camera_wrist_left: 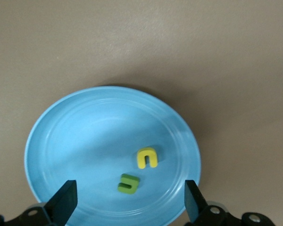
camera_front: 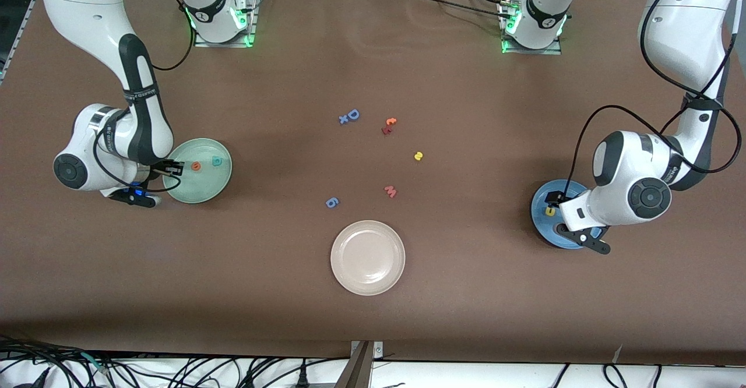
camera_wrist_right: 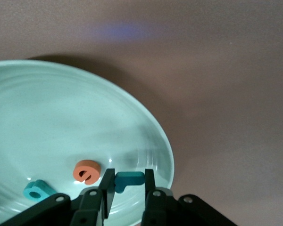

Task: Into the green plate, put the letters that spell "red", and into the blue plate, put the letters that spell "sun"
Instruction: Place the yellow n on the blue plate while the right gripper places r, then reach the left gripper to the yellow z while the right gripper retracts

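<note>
We found the task well along. In the green plate (camera_front: 198, 187), at the right arm's end of the counter (camera_front: 373, 306), the orange "e" (camera_wrist_right: 87, 171) and the teal "d" (camera_wrist_right: 38, 190) already lay flat. The right gripper (camera_wrist_right: 127, 188) hung low over that plate, its jaws narrow around the teal "r" (camera_wrist_right: 129, 179); whether the letter had touched the plate we could not tell.

In the blue plate (camera_wrist_left: 61, 141), at the left arm's end, the yellow u/n shape (camera_wrist_left: 147, 157) and the dark green u/n shape (camera_wrist_left: 129, 183) lay close together, apart. The left gripper (camera_wrist_left: 129, 200) hung over them with jaws wide and nothing between.

By our judgement, 5 of 6 letters were home or nearly so. The yellow "s" (camera_front: 418, 156) remained on the bare counter near the middle, farther from the front camera than the pink letter (camera_front: 390, 191). The letters looked tiny, thin and foam-soft, so we judged the last pickup would need a careful pinch.
</note>
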Robot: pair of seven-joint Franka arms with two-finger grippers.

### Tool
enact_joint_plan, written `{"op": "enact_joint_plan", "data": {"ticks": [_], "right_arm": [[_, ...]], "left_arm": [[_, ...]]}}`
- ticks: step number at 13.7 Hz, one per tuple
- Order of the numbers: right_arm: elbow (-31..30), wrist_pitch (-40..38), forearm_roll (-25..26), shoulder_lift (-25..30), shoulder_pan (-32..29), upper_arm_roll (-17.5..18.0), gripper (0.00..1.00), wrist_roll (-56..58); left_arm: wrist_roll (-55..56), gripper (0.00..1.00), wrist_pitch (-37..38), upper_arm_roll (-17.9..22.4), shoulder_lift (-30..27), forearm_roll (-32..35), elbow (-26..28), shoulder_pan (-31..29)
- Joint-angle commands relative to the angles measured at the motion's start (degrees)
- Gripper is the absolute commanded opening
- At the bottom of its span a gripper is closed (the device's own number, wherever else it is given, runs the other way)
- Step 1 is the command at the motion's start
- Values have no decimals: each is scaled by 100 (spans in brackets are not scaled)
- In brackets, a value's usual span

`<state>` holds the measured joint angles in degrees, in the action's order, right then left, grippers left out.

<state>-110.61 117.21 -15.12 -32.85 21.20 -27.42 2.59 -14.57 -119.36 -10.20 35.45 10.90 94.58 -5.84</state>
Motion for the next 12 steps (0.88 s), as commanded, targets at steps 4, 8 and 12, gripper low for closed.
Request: {"op": "enact_joint_plan", "data": {"ticks": [4, 8, 12], "right_arm": [[92, -84, -53, 103, -20, 0, 98, 83], [242, -611, -35, 699, -11, -132, 98, 39], [277, -709, 44, 1473, -2, -273, 98, 48]], "left_arm": [[1146, 100, 88, -464, -82, -272, 87, 109], [2176, 100, 88, -939, -152, -229, 271, 180], [2730, 100, -113, -1072, -468, -220, 754, 539]]}}
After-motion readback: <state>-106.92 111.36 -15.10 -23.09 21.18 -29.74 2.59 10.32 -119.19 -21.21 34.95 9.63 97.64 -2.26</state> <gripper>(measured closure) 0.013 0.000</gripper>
